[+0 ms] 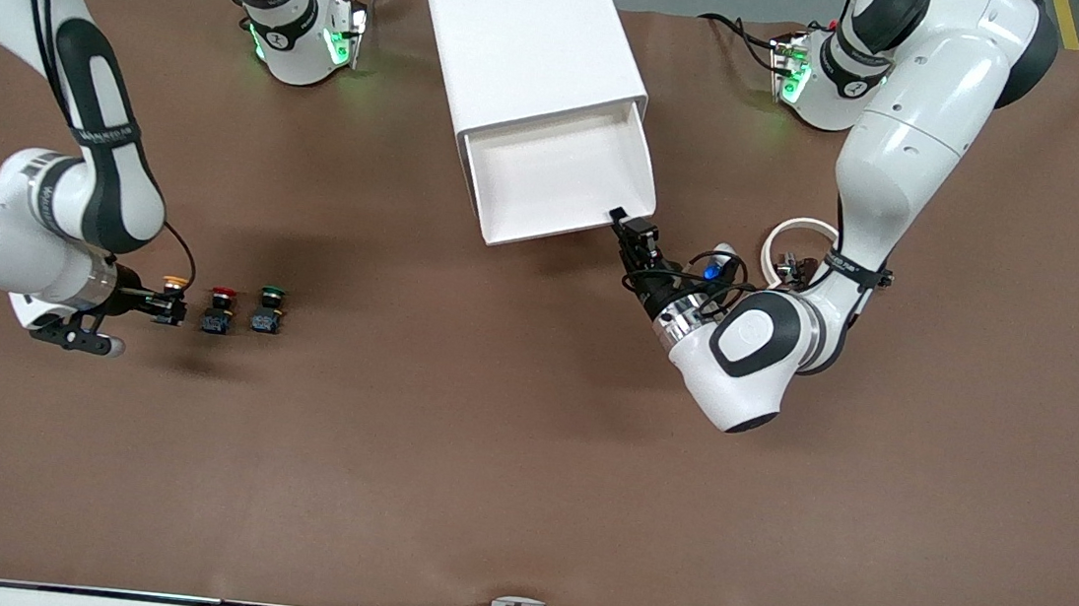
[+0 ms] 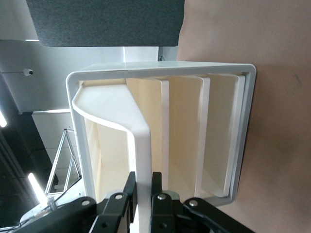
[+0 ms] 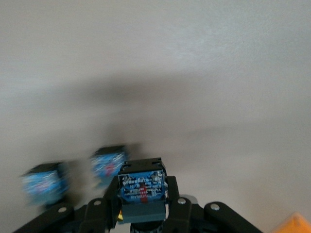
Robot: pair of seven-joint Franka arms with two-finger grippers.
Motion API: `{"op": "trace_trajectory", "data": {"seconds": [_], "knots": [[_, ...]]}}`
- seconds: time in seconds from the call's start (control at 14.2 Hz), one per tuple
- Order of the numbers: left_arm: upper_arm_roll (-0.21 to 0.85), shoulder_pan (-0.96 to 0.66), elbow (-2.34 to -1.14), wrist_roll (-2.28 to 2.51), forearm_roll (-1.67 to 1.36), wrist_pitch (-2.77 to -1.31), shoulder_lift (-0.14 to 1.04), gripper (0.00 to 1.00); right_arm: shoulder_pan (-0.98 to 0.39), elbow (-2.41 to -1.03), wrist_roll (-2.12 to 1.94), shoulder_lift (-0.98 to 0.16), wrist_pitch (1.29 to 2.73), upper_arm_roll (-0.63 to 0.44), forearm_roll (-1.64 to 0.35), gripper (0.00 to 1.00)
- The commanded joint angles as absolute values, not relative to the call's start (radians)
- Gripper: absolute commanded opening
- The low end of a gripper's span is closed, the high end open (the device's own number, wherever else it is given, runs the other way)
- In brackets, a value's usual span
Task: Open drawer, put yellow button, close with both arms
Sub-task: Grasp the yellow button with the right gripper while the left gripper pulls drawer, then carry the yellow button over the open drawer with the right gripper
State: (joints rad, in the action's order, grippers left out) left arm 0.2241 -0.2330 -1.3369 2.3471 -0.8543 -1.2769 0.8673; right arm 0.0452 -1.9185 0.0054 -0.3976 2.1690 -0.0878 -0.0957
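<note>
The white cabinet [image 1: 526, 34] stands at the middle of the table near the robots' bases. Its uppermost drawer [image 1: 562, 172] is pulled out toward the front camera, and its white tray shows nothing inside. My left gripper [image 1: 622, 224] is shut on the drawer's front lip at the corner toward the left arm's end; in the left wrist view [image 2: 142, 187] the fingers [image 2: 129, 187] clamp the lip [image 2: 142, 150]. My right gripper [image 1: 169, 309] is shut on the yellow button [image 1: 173, 285] above the table; the right wrist view shows its blue and black body [image 3: 142, 191] between the fingers.
A red-capped button [image 1: 220, 307] and a green-capped button [image 1: 269, 309] stand in a row beside the yellow one, toward the cabinet's side. The three lower drawers [image 2: 201, 136] stay shut. The left arm's elbow [image 1: 752, 353] is raised high, away from the open drawer.
</note>
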Motion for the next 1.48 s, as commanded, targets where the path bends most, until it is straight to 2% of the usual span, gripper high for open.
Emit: {"op": "trace_trajectory", "data": {"seconds": [0.0,0.14,0.28,0.56,0.7,0.84,1.41], "knots": [[0.201,-0.239,-1.309,2.335,-0.856,-1.327,0.856,0.14,-0.041,-1.843,0.203,-0.284,1.961,-0.089,-0.107,0.00],[0.201,-0.232,-1.293,2.335,-0.856,-1.327,0.856,0.14,-0.110,-1.796,0.384,-0.236,1.832,-0.087,-0.120,0.00],[0.198,-0.227,-1.281,2.335,-0.856,-1.327,0.857,0.15,-0.187,-1.796,0.532,-0.183,1.772,-0.089,-0.194,0.00],[0.193,-0.227,-1.281,2.333,-0.856,-1.327,0.857,0.20,-0.389,-1.780,0.880,-0.144,1.772,-0.087,-0.230,0.00],[0.193,-0.227,-1.282,2.333,-0.856,-1.327,0.857,0.42,-0.496,-1.729,1.045,-0.152,1.784,-0.087,-0.242,0.00],[0.193,-0.227,-1.284,2.333,-0.856,-1.328,0.857,1.00,-0.578,-1.692,1.133,-0.156,1.801,-0.089,-0.244,0.00],[0.192,-0.227,-1.284,2.310,-0.861,-1.345,0.857,1.00,-0.843,-1.651,1.494,-0.227,1.979,-0.092,-0.224,0.00]]}}
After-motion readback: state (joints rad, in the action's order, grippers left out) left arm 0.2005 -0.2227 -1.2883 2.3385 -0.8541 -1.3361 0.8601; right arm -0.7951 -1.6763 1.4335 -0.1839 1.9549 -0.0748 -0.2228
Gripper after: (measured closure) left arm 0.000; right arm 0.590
